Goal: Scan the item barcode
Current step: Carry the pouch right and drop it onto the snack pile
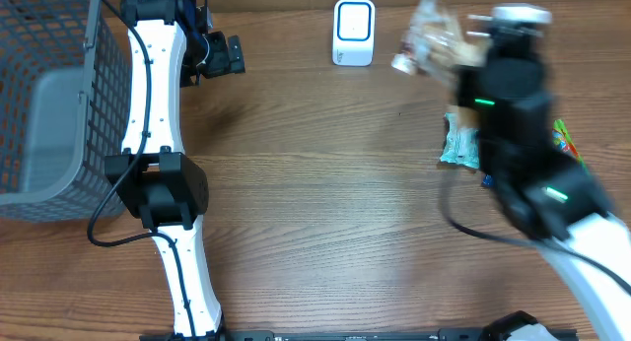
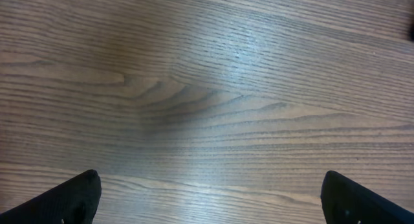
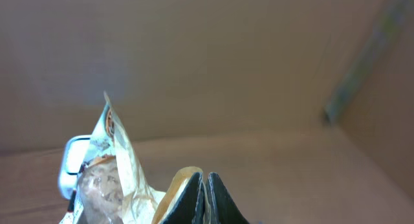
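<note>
Between the right fingers (image 3: 193, 199), pressed tightly together, a crinkly snack packet (image 1: 434, 35) was pinched by its edge and held above the desk (image 1: 325, 183), just right of a white scanner (image 1: 353, 31). Farther off, the left fingers (image 2: 68, 199) stood wide apart and empty over bare wood.

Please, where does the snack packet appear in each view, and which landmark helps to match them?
Overhead: the snack packet is near the top edge, right of centre, blurred, right of the white scanner.
Left wrist: not in it; only the table shows.
Right wrist: bottom left, its edge pinched in the right gripper.
Shared landmark: the white scanner, seemingly the white shape behind the packet in the right wrist view.
</note>
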{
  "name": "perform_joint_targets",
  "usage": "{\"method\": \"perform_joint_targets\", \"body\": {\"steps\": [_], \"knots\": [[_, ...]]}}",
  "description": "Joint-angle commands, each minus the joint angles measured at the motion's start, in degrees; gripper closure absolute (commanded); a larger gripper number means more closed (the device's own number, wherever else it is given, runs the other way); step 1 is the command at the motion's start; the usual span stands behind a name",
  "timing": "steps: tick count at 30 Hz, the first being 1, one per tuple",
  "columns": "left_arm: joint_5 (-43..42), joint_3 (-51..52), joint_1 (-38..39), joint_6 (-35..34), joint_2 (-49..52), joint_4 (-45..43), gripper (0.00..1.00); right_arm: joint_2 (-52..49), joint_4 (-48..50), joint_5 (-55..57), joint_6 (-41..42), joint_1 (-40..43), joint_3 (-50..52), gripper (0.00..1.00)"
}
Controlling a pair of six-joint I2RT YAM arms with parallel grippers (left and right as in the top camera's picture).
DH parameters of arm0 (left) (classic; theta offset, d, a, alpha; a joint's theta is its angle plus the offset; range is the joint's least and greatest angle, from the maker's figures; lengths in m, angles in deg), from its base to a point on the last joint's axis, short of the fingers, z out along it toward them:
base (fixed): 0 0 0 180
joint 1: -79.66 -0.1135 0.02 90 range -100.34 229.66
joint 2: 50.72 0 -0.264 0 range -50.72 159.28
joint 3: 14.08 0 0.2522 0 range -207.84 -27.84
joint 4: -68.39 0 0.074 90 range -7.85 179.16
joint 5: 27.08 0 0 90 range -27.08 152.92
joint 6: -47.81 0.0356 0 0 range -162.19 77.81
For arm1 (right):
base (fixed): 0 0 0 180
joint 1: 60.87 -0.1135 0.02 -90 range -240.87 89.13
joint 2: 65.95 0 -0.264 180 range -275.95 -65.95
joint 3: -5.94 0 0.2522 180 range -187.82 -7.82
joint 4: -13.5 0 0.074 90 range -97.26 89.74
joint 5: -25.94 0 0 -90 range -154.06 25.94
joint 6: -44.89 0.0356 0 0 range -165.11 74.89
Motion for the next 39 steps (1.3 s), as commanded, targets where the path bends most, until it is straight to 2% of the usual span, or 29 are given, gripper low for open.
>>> {"method": "perform_joint_targets", "body": {"steps": [1,5,10,14,18,19,25,34,39], "knots": [[-0.4,0.5,0.4,1.1,0.1,0.0,0.00,5.5,-10.4,-9.2,20.6,12.1,-0.4,0.96],[-0.4,0.5,0.4,1.1,0.1,0.0,0.00,5.5,-17.9,-19.3,23.6,27.4,0.2,0.96],[-0.4,0.5,0.4,1.1,0.1,0.0,0.00,-0.4,-18.0,-32.1,23.6,43.0,3.5,0.96],[-0.4,0.5,0.4,1.1,0.1,0.0,0.00,-7.8,-17.6,-39.2,23.5,48.2,3.8,0.96],[-0.4,0.5,0.4,1.1,0.1,0.0,0.00,-15.5,-16.3,-40.8,22.9,48.2,3.8,0.96],[-0.4,0.5,0.4,1.1,0.1,0.0,0.00,-16.7,-16.3,-41.0,22.9,47.9,3.8,0.92],[-0.4,0.5,0.4,1.1,0.1,0.0,0.00,-17.7,-17.2,-46.5,21.0,47.3,3.5,0.54],[-0.4,0.5,0.4,1.1,0.1,0.0,0.00,-7.2,-22.0,-50.3,15.9,47.3,0.2,0.33],[-0.4,0.5,0.4,1.1,0.1,0.0,0.00,1.1,-24.6,-60.5,8.7,47.3,-0.8,0.23]]}}
